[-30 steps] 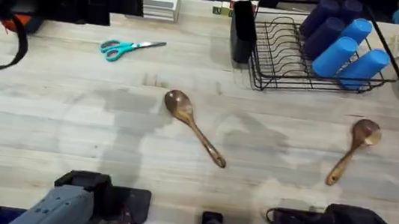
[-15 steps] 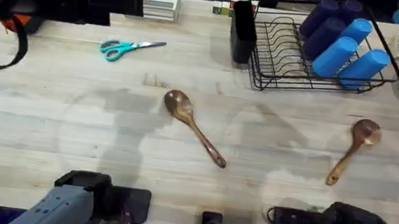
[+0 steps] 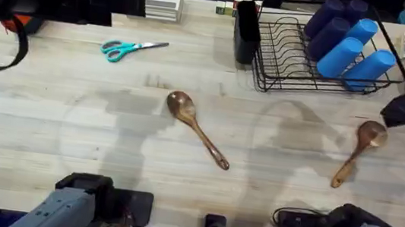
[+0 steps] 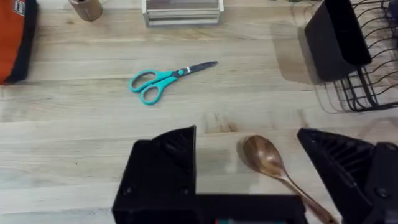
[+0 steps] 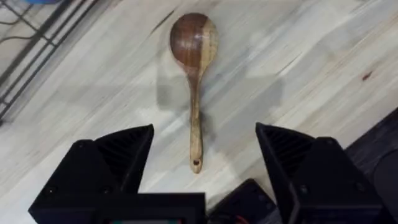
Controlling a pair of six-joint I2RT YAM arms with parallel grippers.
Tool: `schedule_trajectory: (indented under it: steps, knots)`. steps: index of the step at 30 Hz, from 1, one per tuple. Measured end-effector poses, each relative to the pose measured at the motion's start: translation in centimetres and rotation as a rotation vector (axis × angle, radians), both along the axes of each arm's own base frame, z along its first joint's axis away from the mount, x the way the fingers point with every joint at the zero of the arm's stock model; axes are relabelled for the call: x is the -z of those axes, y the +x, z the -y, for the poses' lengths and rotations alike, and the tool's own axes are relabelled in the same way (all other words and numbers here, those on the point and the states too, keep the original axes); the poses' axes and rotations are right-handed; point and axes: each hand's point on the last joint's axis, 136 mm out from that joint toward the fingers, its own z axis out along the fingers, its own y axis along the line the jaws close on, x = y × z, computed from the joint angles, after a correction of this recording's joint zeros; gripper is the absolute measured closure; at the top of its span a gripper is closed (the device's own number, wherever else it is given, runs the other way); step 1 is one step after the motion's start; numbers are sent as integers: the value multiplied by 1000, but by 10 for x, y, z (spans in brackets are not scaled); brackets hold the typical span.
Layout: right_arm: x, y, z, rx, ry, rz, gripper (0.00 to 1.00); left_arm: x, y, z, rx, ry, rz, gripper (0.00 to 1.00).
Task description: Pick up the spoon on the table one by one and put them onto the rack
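— Spoons are seen from overhead lying flat on the bench (image 3: 71, 121): the dark spoon (image 3: 196, 127) near the middle, bowl toward the far side, and the lighter spoon (image 3: 359, 152) well apart from it on the right. How is the rack placed?

— The rack (image 3: 300, 60) is set at the far edge, right of centre, with blue and purple cups (image 3: 348, 40) lying in it and the black utensil holder (image 3: 245, 31) at its left end. Teal scissors (image 3: 131, 48) are seen well to the left of it.

— What is added by the wrist views?

— In the left wrist view the left end effector (image 4: 264, 180) is shown spread open, empty, with the dark spoon's bowl between its fingers (image 4: 165, 168) but farther off on the bench, not touched. In the right wrist view the right end effector (image 5: 205, 171) is shown wide open and empty above the lighter spoon, whose handle end points toward the gap between the fingers (image 5: 115, 165); a small hole in the handle tip is made out there, a detail lost from overhead.

— And the arms?

— The left arm is raised high from its base at the lower left. The right arm is raised from the lower right, and a dark blurred part of it is seen at the right edge, just beside the lighter spoon's bowl.
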Motion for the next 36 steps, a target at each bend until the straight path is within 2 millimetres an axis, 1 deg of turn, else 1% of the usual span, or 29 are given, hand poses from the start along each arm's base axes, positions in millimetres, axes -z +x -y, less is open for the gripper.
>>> schedule_trajectory:
  steps: [5,6,10,16,17,18,19,26,28,29,31,36]
  knots:
    - [29,0,4,19,24,-17,7,0,0,0,0,0,0,8]
    - [44,5,2,9,56,-21,7,0,0,0,0,0,0,8]
    - [63,14,2,-6,91,-50,7,0,0,0,0,0,0,8]
    - [82,22,3,-9,127,-98,7,0,0,0,0,0,0,8]
    - [90,25,4,-7,131,-97,7,0,0,0,0,0,0,8]
    - [93,26,5,-7,131,-92,7,0,0,0,0,0,0,8]
    - [102,28,5,-8,125,-79,7,0,0,0,0,0,0,8]
    - [124,24,3,1,137,-95,7,0,0,0,0,0,0,8]
    - [129,26,4,11,142,-98,7,0,0,0,0,0,0,8]
    - [134,31,7,31,148,-95,7,0,0,0,0,0,0,8]
    - [137,32,7,37,150,-96,7,0,0,0,0,0,0,8]
    - [149,32,6,61,178,-129,7,0,0,0,0,0,0,8]
